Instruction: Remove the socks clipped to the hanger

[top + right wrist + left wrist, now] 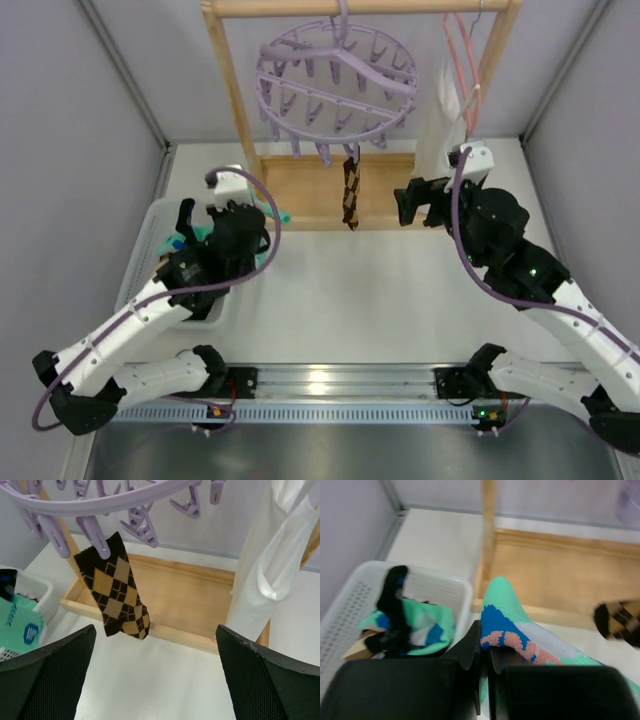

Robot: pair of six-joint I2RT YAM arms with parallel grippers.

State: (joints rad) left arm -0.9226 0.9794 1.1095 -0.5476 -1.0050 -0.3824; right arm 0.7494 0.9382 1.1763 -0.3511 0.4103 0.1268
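Observation:
The lilac round hanger (335, 85) hangs from the wooden rack; its ring also shows in the right wrist view (100, 502). One brown argyle sock (351, 193) (116, 587) is still clipped to a front peg; it also shows blurred in the left wrist view (620, 622). My left gripper (485, 652) is shut on a mint-green sock with blue, white and pink patches (515, 625), just right of the white basket (437, 580). My right gripper (155, 680) is open and empty, to the right of the argyle sock.
The white basket (150, 245) at the left holds a mint-green sock (427, 625), a black sock (392, 600) and others. A wooden rack with base tray (300, 190) stands at the back. A white garment (265, 565) hangs on a pink hanger (462, 50) at the right.

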